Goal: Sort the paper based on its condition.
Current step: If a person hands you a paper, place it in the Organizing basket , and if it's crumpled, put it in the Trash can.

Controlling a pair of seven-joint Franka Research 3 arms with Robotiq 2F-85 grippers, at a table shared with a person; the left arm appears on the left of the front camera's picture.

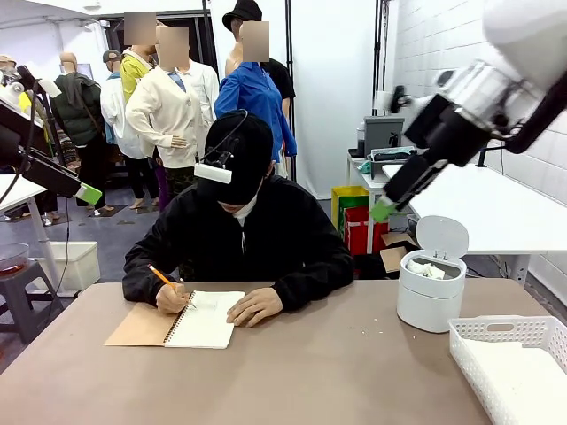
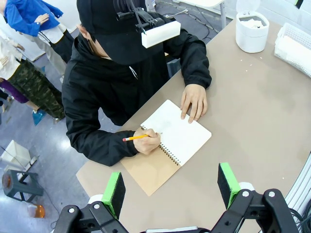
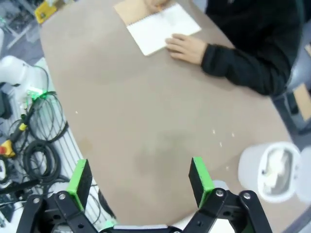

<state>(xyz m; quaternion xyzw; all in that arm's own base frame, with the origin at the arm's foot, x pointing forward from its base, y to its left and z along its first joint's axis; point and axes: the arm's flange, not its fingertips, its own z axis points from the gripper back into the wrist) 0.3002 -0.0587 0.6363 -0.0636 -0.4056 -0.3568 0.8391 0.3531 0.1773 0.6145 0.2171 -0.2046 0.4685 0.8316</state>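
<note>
Right gripper (image 3: pixel 138 182) hung wide open and empty at frame bottom, above bare table (image 3: pixel 146 111); left gripper (image 2: pixel 172 189) likewise open, holding nothing. Crumpled paper (image 1: pixel 427 269) sat in the white bin (image 1: pixel 431 301) at right, flat sheets (image 1: pixel 523 376) in the basket (image 1: pixel 496 332) lower right. Person wrote in a notebook (image 1: pixel 205 320) at center left.

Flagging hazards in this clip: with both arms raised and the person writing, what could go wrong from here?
1. The person's hand rests on the notebook; a descending left tool, open above that side, could meet it.
2. The bin stands open with crumpled paper inside, and the open right tool hangs high near it; a low swing might tip it.
3. The white basket sits at the table's edge and could be nudged off.
</note>
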